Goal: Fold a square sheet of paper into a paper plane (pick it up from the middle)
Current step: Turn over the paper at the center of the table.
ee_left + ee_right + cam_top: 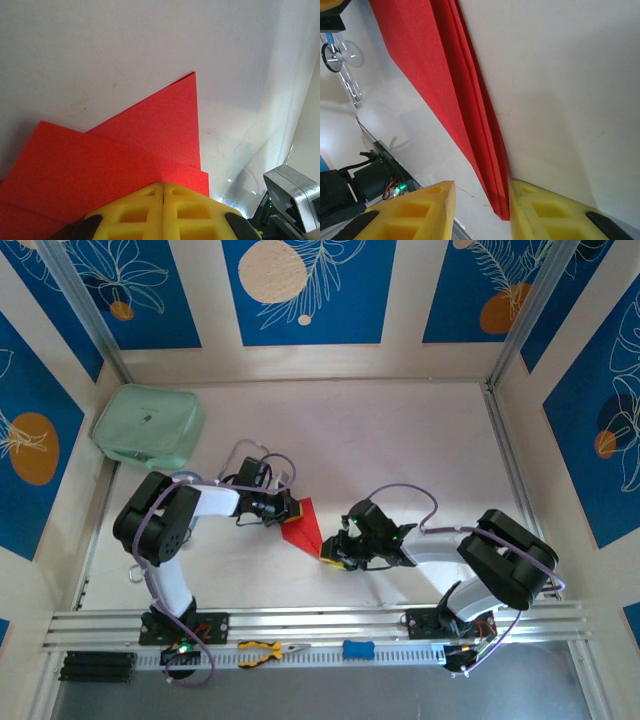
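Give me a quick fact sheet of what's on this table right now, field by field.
Paper: red sheet, folded into a pointed shape, mid-table between the two arms
Left end effector: shut, tips over the sheet's edge
Right end effector: open, the sheet's narrow end between its fingers
Far left corner: mint-green pouch
Near rail: yellow-handled pliers and a small blue object

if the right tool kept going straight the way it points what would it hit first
The folded red paper: its tip sits between the right tool's open fingers. Beyond it, probably the left tool, though depth is unclear.
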{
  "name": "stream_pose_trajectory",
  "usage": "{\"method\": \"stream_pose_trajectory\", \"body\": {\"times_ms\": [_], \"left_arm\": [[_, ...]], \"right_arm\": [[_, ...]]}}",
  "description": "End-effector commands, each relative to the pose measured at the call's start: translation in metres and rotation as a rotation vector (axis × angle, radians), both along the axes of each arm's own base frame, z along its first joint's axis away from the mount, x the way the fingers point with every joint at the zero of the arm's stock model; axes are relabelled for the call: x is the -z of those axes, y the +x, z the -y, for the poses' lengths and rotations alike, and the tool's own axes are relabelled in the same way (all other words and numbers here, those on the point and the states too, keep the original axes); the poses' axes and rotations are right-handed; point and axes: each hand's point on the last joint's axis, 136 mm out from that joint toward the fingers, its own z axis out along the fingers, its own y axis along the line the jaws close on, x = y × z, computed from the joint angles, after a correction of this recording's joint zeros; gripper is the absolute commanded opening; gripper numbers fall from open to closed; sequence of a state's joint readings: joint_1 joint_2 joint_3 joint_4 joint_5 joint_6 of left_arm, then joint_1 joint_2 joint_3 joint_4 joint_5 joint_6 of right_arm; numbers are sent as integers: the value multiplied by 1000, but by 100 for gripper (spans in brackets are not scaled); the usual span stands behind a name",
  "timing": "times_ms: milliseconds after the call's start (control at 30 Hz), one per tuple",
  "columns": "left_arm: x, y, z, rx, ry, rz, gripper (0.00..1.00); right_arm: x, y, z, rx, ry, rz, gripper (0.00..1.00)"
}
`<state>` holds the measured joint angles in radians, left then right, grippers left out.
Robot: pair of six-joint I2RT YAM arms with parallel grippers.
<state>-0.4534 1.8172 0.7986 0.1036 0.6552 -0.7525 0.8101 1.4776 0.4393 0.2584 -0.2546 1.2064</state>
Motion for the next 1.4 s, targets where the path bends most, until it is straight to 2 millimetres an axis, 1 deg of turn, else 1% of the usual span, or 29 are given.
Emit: {"method": "stream_pose_trajectory", "body": {"times_ms": [0, 133, 333, 533, 633, 800, 967, 1033, 1067, 1133, 1233, 1300, 1367], "left_arm": [[32, -8, -24, -51, 117, -90, 0], [31, -8, -24, -50, 115, -89, 0], [30, -8, -23, -49, 108, -88, 0], [25, -3, -21, -53, 99, -77, 0], [23, -2, -20, -52, 100, -73, 0], [19, 0, -18, -48, 90, -66, 1], [7, 2, -16, -45, 72, -45, 4], [-4, 3, -13, -46, 47, -31, 8], [-11, 4, -12, -47, 34, -22, 13], [-30, 4, -12, -59, 18, 13, 24], [-58, -2, -20, -88, 31, 72, 41], [-73, -9, -29, -109, 46, 110, 47], [-80, -16, -36, -127, 61, 132, 50]], "right_arm": [[-7, 11, -9, -3, 37, 38, 34], [-6, 18, -9, 5, 55, 59, 34], [-11, 30, -17, -9, 106, 112, 34], [-11, 38, -22, -20, 143, 133, 34], [-10, 38, -23, -24, 147, 138, 33], [-8, 39, -21, -26, 136, 147, 28], [-5, 37, -17, -26, 134, 145, 18], [-9, 36, -17, -32, 142, 155, 13], [-11, 35, -16, -32, 143, 158, 12], [-17, 34, -13, -41, 139, 180, 10], [-24, 31, -3, -72, 75, 213, 9], [-31, 29, 5, -106, 22, 246, 8], [-40, 28, 15, -142, -42, 289, 8]]}}
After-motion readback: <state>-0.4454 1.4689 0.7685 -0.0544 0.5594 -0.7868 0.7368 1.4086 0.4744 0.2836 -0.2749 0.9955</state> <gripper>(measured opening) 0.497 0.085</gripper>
